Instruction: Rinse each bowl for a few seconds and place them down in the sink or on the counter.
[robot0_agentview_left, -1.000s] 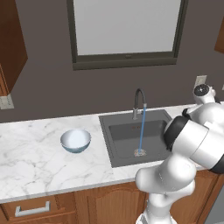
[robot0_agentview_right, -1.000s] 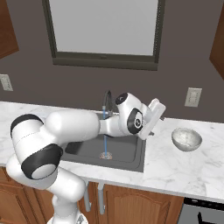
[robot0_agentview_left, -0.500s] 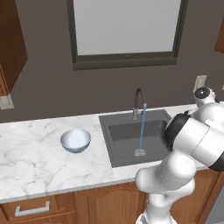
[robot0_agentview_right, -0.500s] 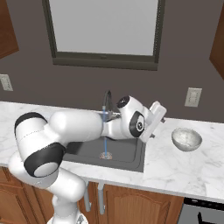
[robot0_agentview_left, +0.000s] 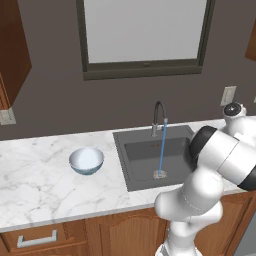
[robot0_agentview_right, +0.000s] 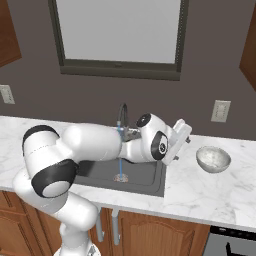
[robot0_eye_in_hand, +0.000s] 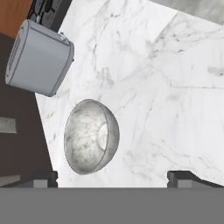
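The end effector (robot0_agentview_right: 184, 145), fingers apart and empty, has edged closer to the speckled bowl (robot0_agentview_right: 213, 159), so pickup looks next.

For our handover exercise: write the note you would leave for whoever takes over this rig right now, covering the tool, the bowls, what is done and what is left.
Tool: open, empty, over the counter right of the sink, pointed toward the speckled bowl.
Speckled bowl: upright on the counter, right of the sink, near a toaster.
Blue bowl: upright on the counter, left of the sink.
Faucet: running into the sink.
Done: water on.
Left: pick up, rinse and set down each bowl.
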